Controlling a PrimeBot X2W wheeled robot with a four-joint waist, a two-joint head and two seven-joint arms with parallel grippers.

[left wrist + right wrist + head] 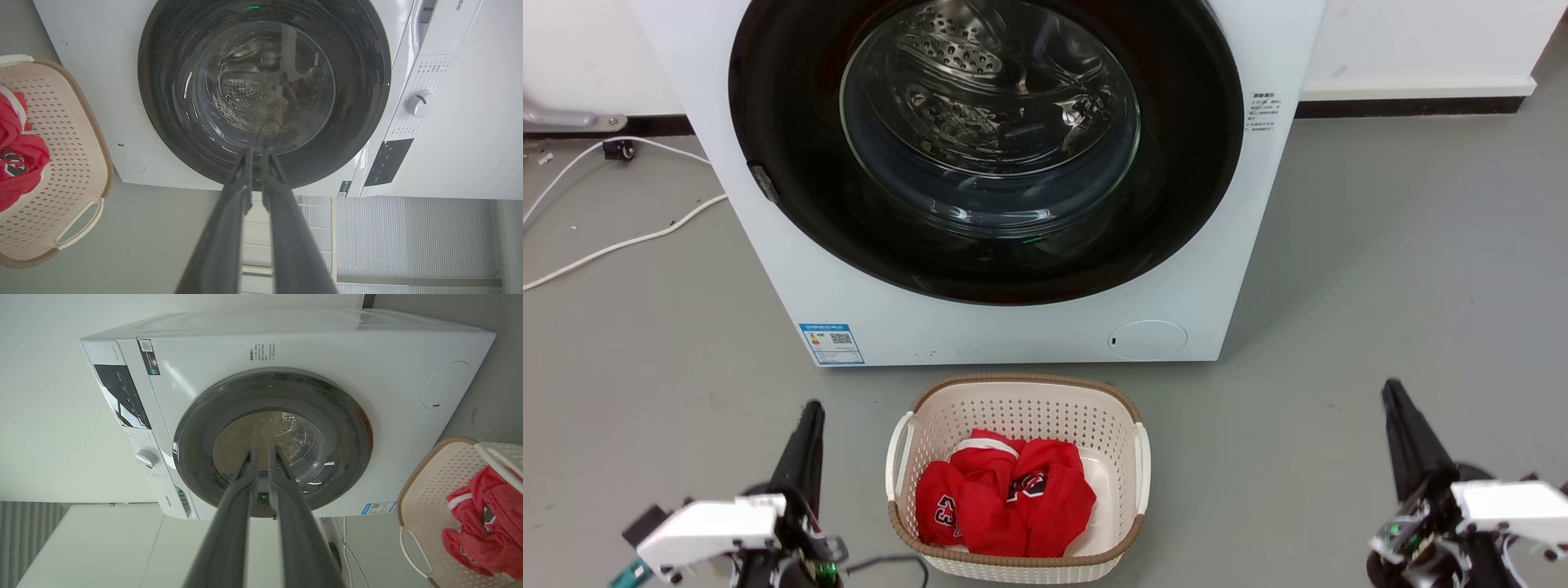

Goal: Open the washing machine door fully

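Observation:
The washing machine (980, 335) is a white front-loader straight ahead of me. Its door (988, 139), a glossy black ring around a clear glass bowl, sits closed flush against the front, with a small catch (764, 184) on its left edge. My left gripper (811, 412) rests low at the lower left, shut and empty, well short of the machine. At the lower right my right gripper (1392, 396) is likewise shut and empty. The left wrist view has the left gripper (255, 153) pointing at the door (263, 90). The right wrist view has the right gripper (263, 451) aimed at the door (310, 437).
A cream perforated basket (1025, 382) holding red clothes (1005, 498) stands on the grey floor between my grippers, just in front of the machine. White cables (621, 237) lie on the floor at the left. A round filter cap (1147, 339) and a blue label (832, 343) mark the machine's lower front.

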